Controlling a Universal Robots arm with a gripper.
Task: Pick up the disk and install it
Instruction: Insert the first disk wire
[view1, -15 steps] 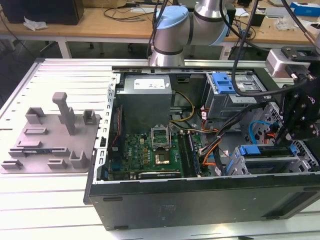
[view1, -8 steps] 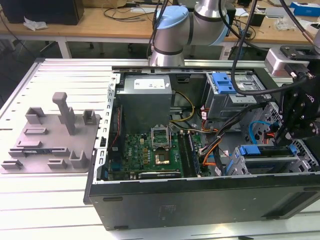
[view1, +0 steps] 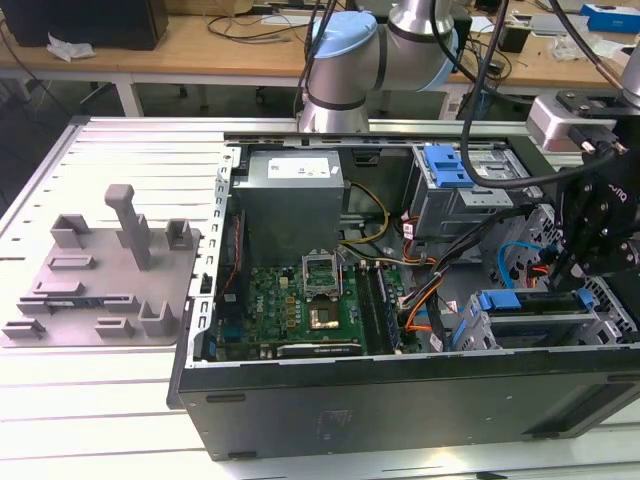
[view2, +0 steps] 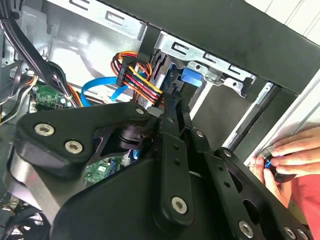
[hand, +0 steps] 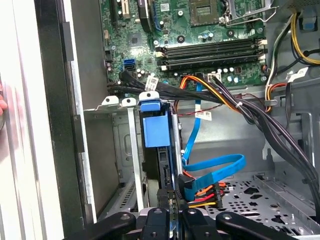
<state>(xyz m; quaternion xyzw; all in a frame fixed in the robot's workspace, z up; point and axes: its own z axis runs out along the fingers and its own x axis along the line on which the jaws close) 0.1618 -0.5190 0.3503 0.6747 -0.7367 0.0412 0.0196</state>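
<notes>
We are finding no text we can read: the white sticker (view1: 298, 170) on the grey metal box (view1: 290, 212) and the white cable tag (hand: 202, 115) are showing print too small to make out.

One computer case (view1: 400, 410), one motherboard (view1: 290, 305), two hands (view2: 297, 147) (a person's)

The tabletop (view1: 110, 150) is a pale grey metal surface with long slots. Two things sit straight on it. There's a flat grey plastic fixture plate with blocks and one tall post (view1: 100, 275) on the exterior view's left. Just beside it is a big open black computer case (view1: 400, 405) lying on its side.
</notes>
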